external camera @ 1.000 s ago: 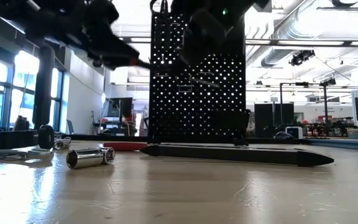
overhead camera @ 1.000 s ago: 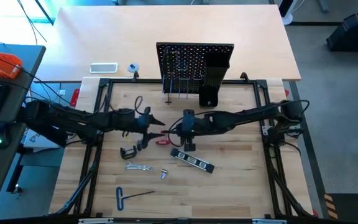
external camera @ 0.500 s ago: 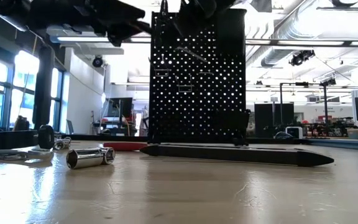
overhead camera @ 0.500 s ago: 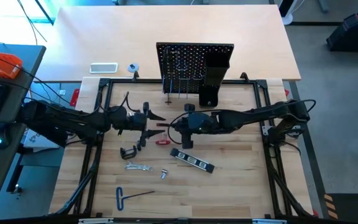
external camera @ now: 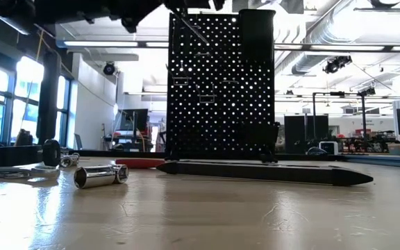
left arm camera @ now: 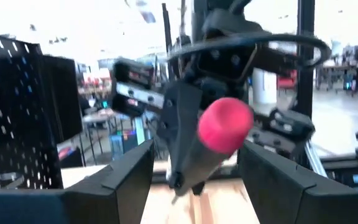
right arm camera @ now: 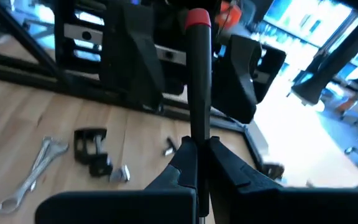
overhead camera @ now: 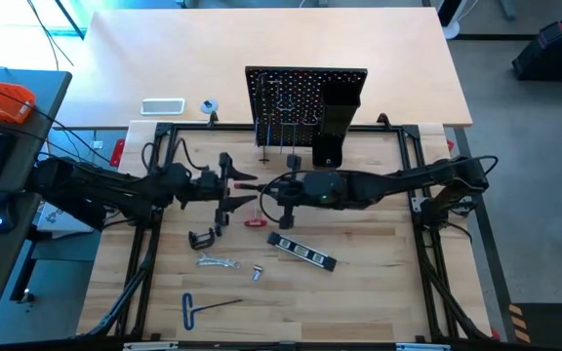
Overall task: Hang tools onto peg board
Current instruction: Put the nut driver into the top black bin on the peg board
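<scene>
My right gripper (overhead camera: 266,192) is shut on a dark rod-like tool with a red end (right arm camera: 198,18), above the table's middle. My left gripper (overhead camera: 230,185) faces it, open. Its fingers (left arm camera: 129,171) stand to either side of the red end (left arm camera: 224,124) without touching it. The peg board (overhead camera: 291,97) stands upright at the far middle with its black box holder (overhead camera: 338,117). On the table lie a red-handled tool (overhead camera: 254,222), a black C-clamp (overhead camera: 201,238), a silver wrench (overhead camera: 218,261), a black-and-silver bar (overhead camera: 301,251) and a blue T-handle hex key (overhead camera: 203,307). My right gripper pinches the tool's dark shaft (right arm camera: 199,118) between its two fingers. The fingers come level from the table's right and lie along the tool. The tool sticks out past the fingertips toward my left gripper, red end first, lifted clear of the table.
A small silver socket (overhead camera: 258,273) lies near the wrench and shows close up in the low view (external camera: 101,176). The black frame rails (overhead camera: 154,244) run along the table's left and right sides. Bare wood lies at the near right (overhead camera: 379,292).
Both grippers have gone up, out of the low view's middle. My right gripper has carried the tool toward the table's left, closer to my left gripper, so the red end now sits between the left fingers.
</scene>
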Robot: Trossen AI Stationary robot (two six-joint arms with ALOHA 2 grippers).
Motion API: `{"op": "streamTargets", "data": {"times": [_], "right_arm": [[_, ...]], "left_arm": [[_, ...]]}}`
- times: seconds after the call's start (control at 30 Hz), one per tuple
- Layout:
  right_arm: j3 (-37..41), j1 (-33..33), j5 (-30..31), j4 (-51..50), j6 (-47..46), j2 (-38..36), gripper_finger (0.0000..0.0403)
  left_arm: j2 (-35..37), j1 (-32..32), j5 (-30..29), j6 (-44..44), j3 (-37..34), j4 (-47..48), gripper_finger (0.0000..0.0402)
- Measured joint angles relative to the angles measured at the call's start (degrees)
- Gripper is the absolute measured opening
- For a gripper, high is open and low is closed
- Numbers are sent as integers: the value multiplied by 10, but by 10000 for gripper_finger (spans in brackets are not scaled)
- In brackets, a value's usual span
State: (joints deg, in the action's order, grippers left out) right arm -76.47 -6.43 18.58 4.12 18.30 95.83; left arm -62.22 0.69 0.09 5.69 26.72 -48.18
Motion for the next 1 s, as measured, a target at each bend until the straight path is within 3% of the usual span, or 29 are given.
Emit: {"op": "streamTargets", "data": {"times": [0.23, 0.7, 1.0], "right_arm": [[0, -1, 9, 27, 13, 0, 2], [0, -1, 12, 43, 8, 0, 8], [0, -1, 7, 18, -8, 0, 57]], "left_arm": [[0, 0, -3, 5, 0, -57, 189], [0, 1, 28, 26, 0, -84, 41], [0, 1, 39, 25, -1, -70, 41]]}}
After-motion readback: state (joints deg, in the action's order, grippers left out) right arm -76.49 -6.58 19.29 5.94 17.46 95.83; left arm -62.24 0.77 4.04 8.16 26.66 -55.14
